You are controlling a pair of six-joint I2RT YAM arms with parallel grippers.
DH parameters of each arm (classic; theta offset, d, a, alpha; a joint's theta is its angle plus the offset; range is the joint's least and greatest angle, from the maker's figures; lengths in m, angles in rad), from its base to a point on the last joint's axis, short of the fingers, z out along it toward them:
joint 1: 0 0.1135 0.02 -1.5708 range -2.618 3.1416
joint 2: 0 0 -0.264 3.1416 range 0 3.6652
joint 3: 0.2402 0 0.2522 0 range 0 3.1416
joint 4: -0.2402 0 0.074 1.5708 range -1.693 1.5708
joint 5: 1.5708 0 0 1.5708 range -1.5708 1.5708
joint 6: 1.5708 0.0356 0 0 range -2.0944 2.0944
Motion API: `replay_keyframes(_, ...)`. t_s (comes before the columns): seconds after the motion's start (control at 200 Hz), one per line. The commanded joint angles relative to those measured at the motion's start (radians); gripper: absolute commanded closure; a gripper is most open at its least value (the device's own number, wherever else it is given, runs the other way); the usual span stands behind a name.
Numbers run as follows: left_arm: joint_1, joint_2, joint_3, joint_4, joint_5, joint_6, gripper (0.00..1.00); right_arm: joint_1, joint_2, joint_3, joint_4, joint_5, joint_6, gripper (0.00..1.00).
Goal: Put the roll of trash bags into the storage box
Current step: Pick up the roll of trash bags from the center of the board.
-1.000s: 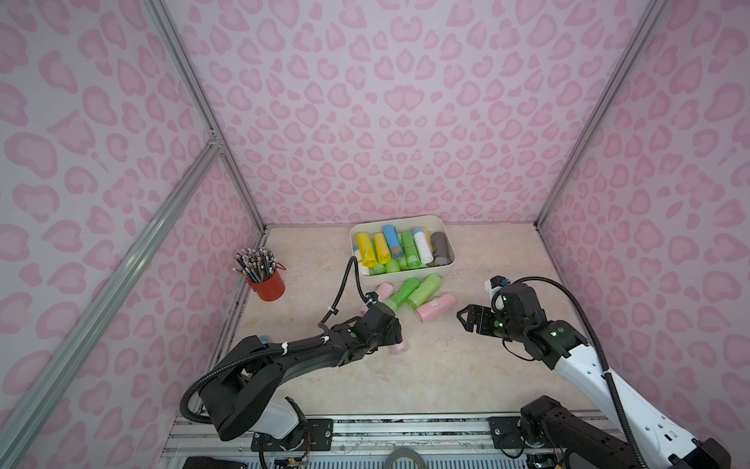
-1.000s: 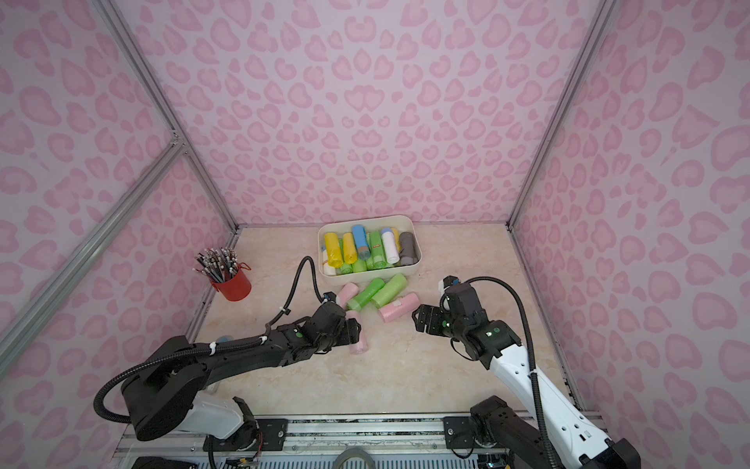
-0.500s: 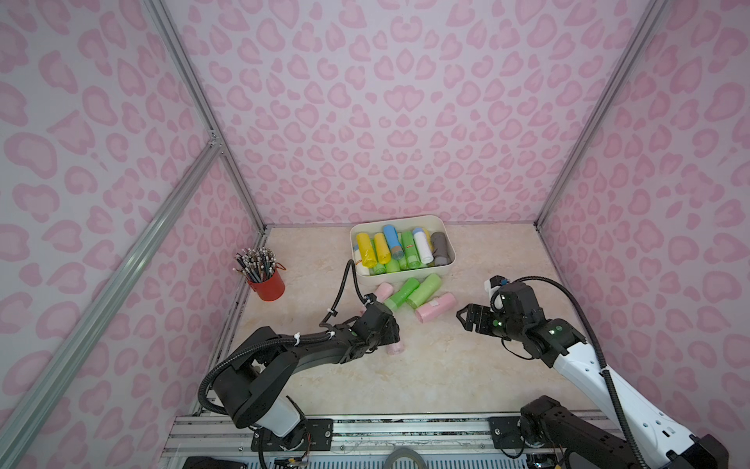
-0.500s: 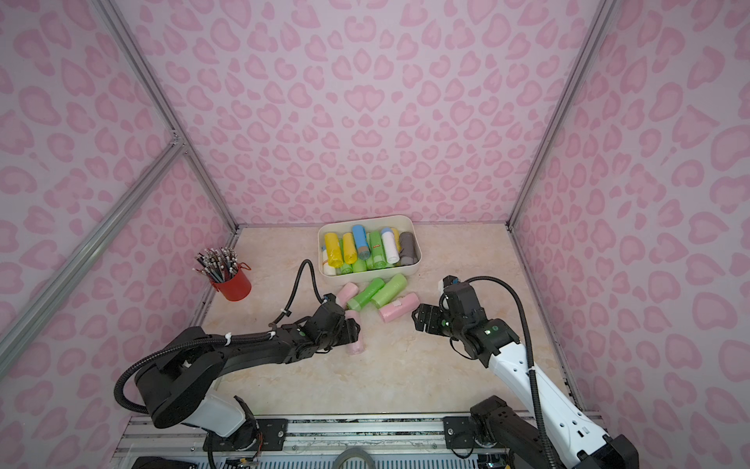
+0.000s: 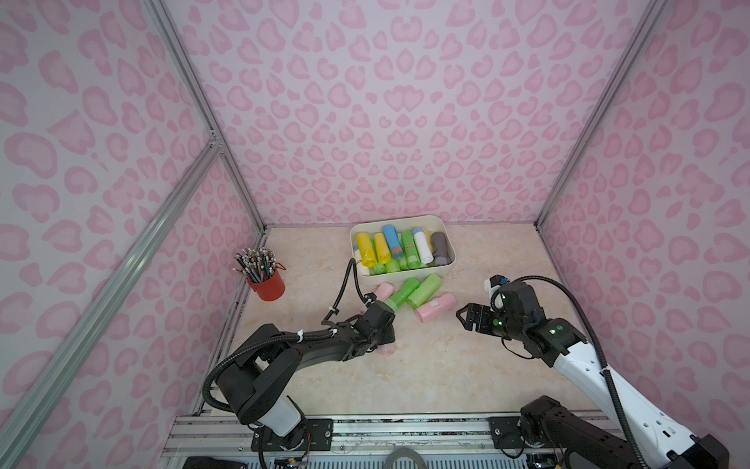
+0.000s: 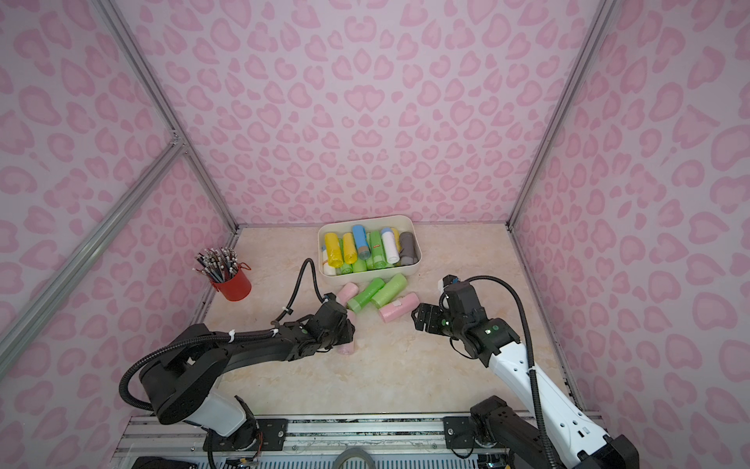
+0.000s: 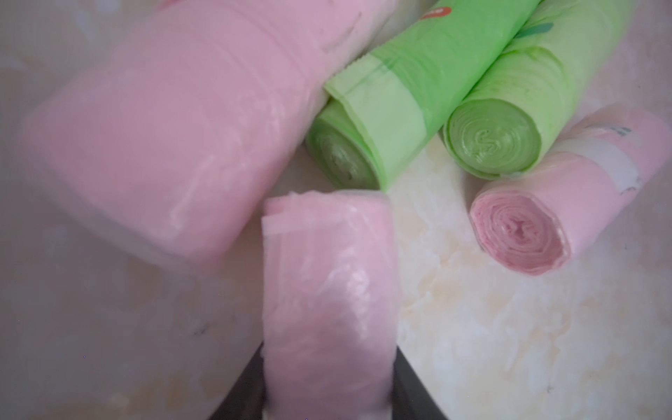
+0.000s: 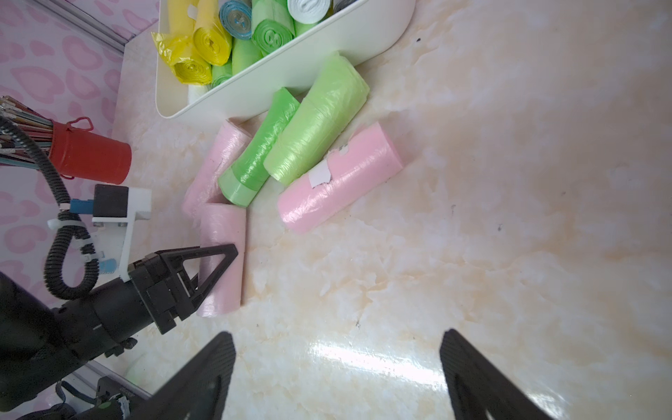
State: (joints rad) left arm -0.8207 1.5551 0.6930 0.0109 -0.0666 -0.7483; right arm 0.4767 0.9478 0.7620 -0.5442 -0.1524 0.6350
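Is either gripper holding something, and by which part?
The left gripper clamps the pale pink roll by its sides, near mid-length; the right gripper is empty.

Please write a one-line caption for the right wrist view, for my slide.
Left claw grips a pale pink roll near the storage box; right claw open.

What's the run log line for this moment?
stage: grasp | left gripper: shut on pale pink roll, on table | right gripper: open, empty | storage box: roll not yet in
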Motion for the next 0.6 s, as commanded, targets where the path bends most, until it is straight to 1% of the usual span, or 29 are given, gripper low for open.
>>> replay_keyframes(0.0,-0.017,-0.033,0.02,-0.039,-0.07,0.017,0.61,0.0,0.015,0.005,0.001,-0.013,-0.001,0.1)
replay_keyframes(0.08,-0.028,-0.06,0.03,-0.048,-0.071,0.028,0.62,0.0,0.027,0.004,0.012,-0.016,0.003,0.1)
replay_keyframes(0.195,-0.011,-0.094,0.037,-0.022,-0.018,0.057,0.64,0.0,0.036,0.002,0.025,-0.02,0.012,0.1)
replay_keyframes(0.3,0.04,-0.13,0.042,-0.002,0.043,0.064,0.66,0.0,0.033,-0.004,0.034,-0.013,0.023,0.1)
replay_keyframes(0.47,0.122,-0.186,0.083,-0.015,0.072,0.096,0.67,0.0,0.04,-0.019,0.071,-0.025,0.044,0.1)
replay_keyframes(0.595,0.194,-0.195,0.124,-0.006,0.117,0.117,0.68,0.0,0.056,-0.024,0.099,-0.042,0.053,0.1)
